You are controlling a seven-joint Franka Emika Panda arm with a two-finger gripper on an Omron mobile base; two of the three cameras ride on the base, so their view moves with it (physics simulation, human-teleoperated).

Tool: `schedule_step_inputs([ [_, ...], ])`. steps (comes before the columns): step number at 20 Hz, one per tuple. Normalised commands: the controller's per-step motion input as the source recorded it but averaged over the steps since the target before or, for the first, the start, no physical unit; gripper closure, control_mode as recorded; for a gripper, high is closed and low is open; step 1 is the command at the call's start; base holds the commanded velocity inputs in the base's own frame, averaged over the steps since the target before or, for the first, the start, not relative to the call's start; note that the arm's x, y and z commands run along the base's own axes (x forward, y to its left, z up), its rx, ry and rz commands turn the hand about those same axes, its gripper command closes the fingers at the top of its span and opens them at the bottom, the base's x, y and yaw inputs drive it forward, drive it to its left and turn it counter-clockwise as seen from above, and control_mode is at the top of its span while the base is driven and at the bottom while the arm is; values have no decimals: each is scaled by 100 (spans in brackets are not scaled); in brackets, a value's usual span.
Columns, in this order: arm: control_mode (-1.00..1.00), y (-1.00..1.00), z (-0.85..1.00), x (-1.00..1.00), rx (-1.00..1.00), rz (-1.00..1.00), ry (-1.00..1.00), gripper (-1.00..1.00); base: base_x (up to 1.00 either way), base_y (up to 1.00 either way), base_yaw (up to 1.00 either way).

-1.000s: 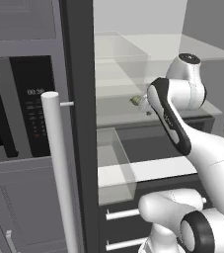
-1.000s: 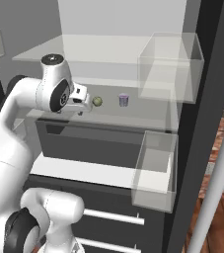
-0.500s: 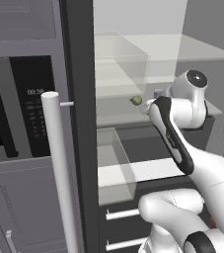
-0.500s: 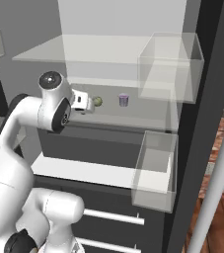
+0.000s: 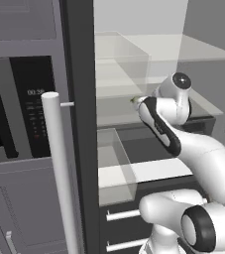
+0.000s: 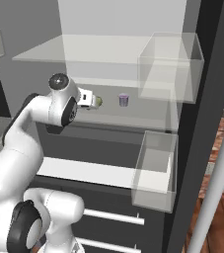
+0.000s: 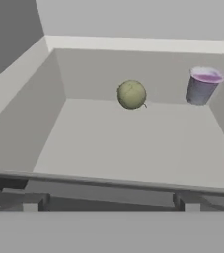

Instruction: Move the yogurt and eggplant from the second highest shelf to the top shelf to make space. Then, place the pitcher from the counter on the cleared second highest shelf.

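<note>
Fridge (image 6: 133,15) stands open, white arm (image 6: 19,133) reaching in at the second highest shelf (image 6: 133,118). The top shelf (image 6: 74,54) above it is a pale glass pane. Two clear door bins show in the right base view, upper bin (image 6: 170,66) and lower bin (image 6: 155,173); can't make out anything inside either. Left base view gives what the right doesn't: microwave (image 5: 20,104) w/ its display; a long white fridge door handle (image 5: 59,168) shows up close in both.

Tool (image 6: 94,100) has its jaws wide apart, holding nothing; in the hand view both fingertips (image 7: 32,201) sit at the shelf's front edge, w/ bare shelf between them and the food. From the right base view the tool looks just beside the eggplant (image 6: 98,102), contact can't be told.

Eggplant and yogurt (image 6: 124,100) both rest on the second highest shelf, toward the back, apart from each other. Hand view shows the yogurt (image 7: 202,85) upright, w/ the eggplant (image 7: 131,94) beside it.
</note>
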Motion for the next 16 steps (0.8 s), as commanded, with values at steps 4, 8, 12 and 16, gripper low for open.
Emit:
schedule_step_inputs([
  [4,-100,-11,-17,48,0,-1,0,-100,0,0,0],
  [8,-100,-1,-20,44,0,-4,0,-100,0,0,0],
  [12,-100,0,-27,45,0,-5,0,-100,0,0,0],
  [16,-100,0,-28,59,0,-5,0,-100,0,0,0],
])
